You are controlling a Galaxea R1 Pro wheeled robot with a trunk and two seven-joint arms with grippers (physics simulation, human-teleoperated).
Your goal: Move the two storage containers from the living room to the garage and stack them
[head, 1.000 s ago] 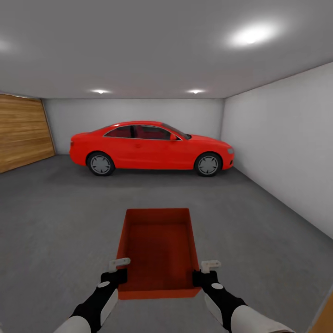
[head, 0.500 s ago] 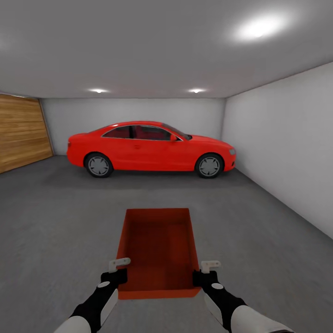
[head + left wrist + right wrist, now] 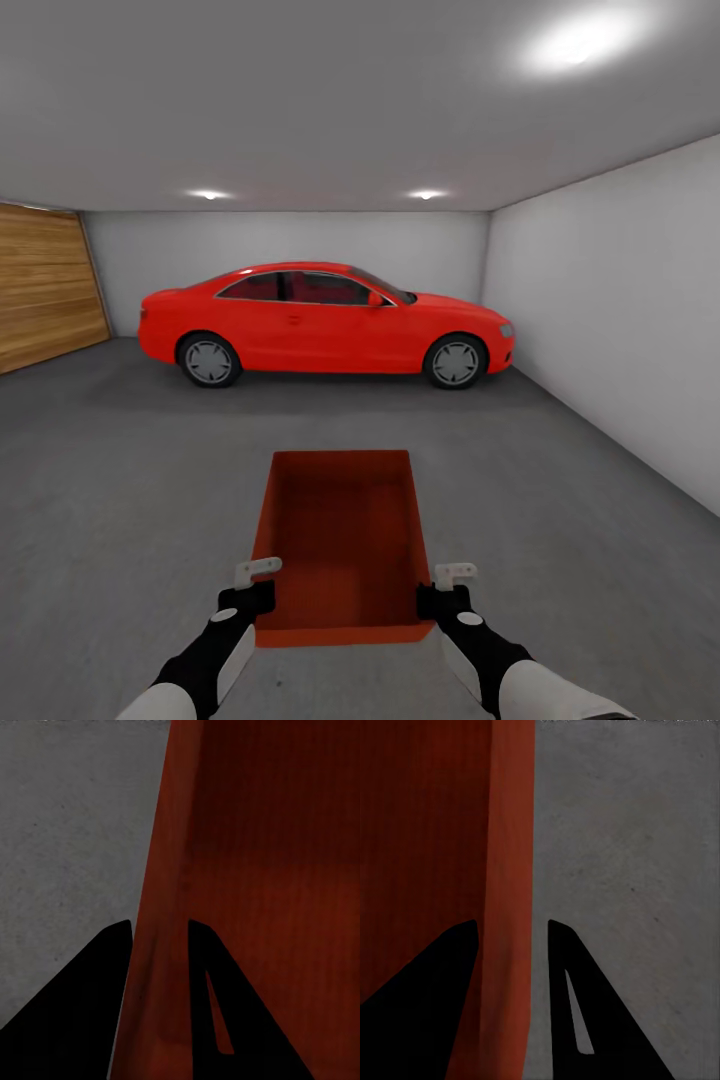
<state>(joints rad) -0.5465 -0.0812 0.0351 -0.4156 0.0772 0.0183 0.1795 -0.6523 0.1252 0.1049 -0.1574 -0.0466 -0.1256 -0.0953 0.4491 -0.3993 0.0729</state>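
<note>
Both end effectors: left end effector (image 3: 262, 583) and right end effector (image 3: 450, 590) apparently clamped the storage container (image 3: 342, 540) walls.
Advice: you needed level lowering onto the floor (image 3: 120, 480).

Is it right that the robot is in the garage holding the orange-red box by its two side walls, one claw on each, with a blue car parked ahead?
Not quite: the car is red, not blue, as the head view shows. The rest holds: the left claw and right claw each grip a side wall of the orange-red box in the garage.
</note>
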